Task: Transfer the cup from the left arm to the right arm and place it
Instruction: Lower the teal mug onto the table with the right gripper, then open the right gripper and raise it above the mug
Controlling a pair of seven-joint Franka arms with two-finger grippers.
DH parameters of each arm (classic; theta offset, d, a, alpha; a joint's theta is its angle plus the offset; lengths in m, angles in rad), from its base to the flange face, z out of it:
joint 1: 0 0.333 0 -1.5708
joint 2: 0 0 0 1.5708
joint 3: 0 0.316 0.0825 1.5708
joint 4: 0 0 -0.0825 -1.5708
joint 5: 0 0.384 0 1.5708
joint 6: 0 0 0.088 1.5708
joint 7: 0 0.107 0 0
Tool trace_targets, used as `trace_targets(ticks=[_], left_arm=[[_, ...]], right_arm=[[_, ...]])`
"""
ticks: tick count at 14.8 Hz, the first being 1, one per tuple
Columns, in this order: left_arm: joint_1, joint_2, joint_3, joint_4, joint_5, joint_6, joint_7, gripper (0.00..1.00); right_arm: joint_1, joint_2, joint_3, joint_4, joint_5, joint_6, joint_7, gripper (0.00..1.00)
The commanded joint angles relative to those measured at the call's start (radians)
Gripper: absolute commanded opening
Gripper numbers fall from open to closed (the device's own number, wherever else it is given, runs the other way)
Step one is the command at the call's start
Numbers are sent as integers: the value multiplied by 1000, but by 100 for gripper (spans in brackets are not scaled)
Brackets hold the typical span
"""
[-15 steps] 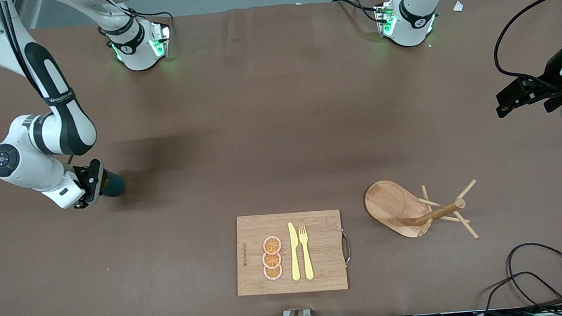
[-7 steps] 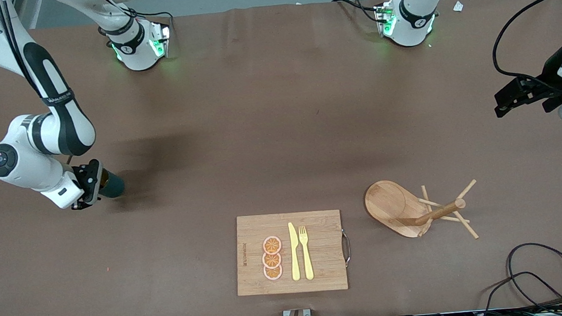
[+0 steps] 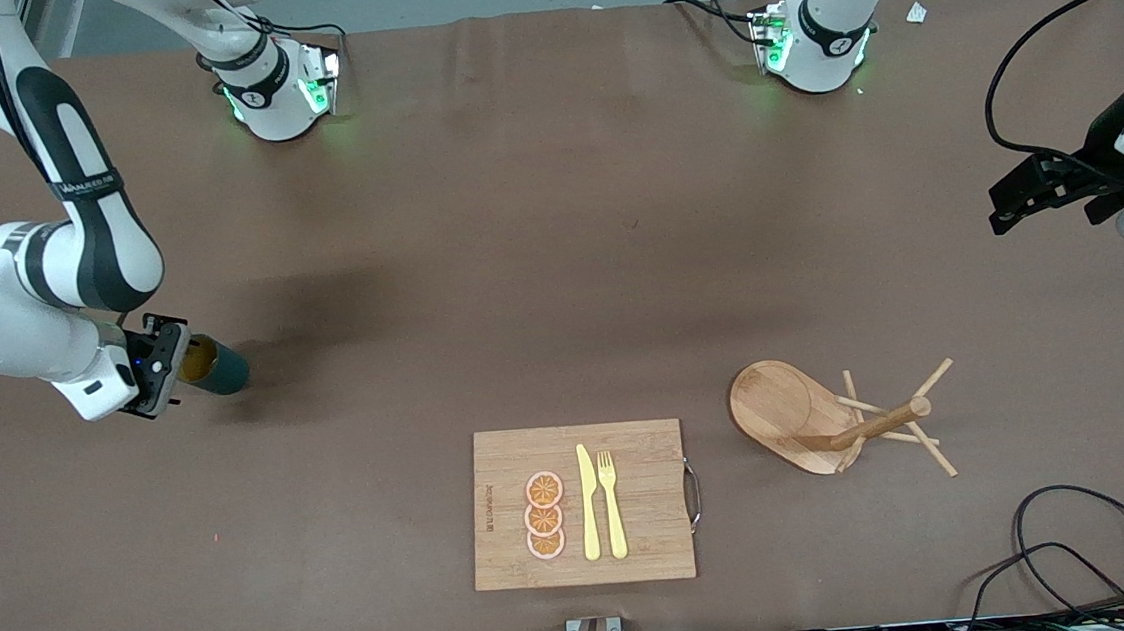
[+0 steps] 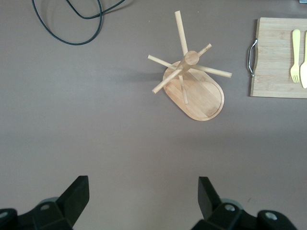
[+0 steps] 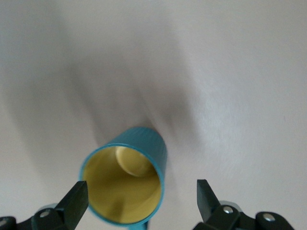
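Teal and ribbed, the cup (image 3: 212,368) stands upright on the surface toward the right arm's end, its yellowish inside showing. The right gripper (image 3: 157,365) hangs just beside it with jaws spread and nothing between them; a second ago it sat closer over the cup's mouth, and the arm has since drawn away. The risk, as I judge it, is a finger clipping the rim on the retreat and tipping the cup. Over bare surface at its own end, the left gripper (image 4: 143,195) waits, jaws spread, unchanged. Nearer the front camera lie the cutting board (image 3: 508,515) and peg rack (image 3: 836,419).
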Motion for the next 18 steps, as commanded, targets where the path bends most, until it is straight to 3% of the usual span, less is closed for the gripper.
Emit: trace_targets(ticks=[1, 5, 14, 18], left_arm=[[0, -5, 3, 6, -15, -15, 9, 100], [-2, -5, 3, 6, -15, -15, 9, 100], [-2, -5, 3, 6, -15, -15, 11, 100], [0, -5, 3, 6, -17, -15, 11, 100]], right_arm=[[-7, -92, 18, -20, 11, -63, 210, 100], [9, -163, 23, 5, 7, -187, 503, 100], [41, -172, 13, 308, -6, -557, 1023, 100], [41, -196, 12, 373, -6, -683, 1218, 100]])
